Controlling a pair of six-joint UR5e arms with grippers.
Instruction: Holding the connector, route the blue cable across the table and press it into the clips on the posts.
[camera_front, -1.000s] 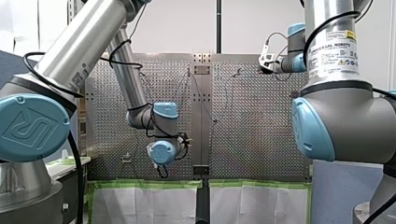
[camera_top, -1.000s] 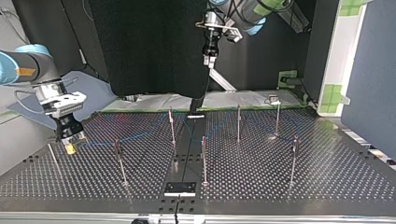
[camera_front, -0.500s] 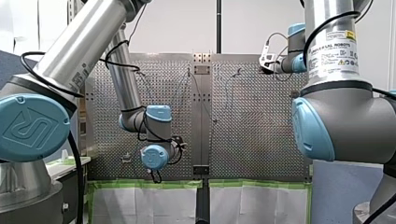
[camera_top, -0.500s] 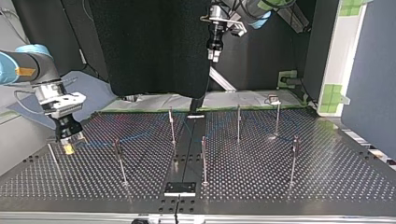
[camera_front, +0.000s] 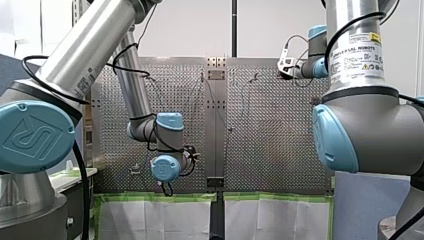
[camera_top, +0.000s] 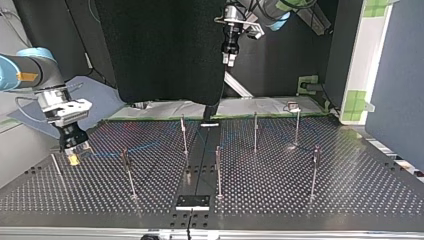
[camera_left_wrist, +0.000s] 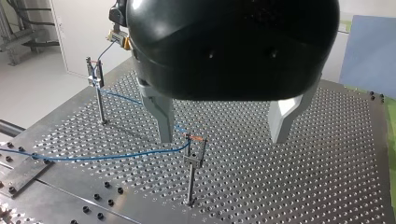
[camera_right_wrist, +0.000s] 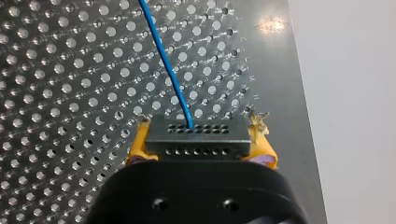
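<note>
Right gripper (camera_top: 74, 153) clamps the connector (camera_right_wrist: 196, 145) near the table (camera_left_wrist: 327, 154) edge, cable (camera_left_wrist: 116, 157) trailing past 2 posts (camera_left_wrist: 99, 102). Left gripper (camera_left_wrist: 223, 137), spread wide, rose a second ago and now idles above the nearer one, pressing apparently paused.

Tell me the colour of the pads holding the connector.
Yellow-orange pads flank the dark connector, clearest in the right wrist view.

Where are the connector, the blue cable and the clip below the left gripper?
connector (camera_right_wrist: 196, 140): right wrist view, its dark holed face.
blue cable (camera_right_wrist: 169, 70): right wrist view, stretch ahead of the connector.
clip (camera_left_wrist: 192, 161): left wrist view, the fork's base atop its post.
</note>
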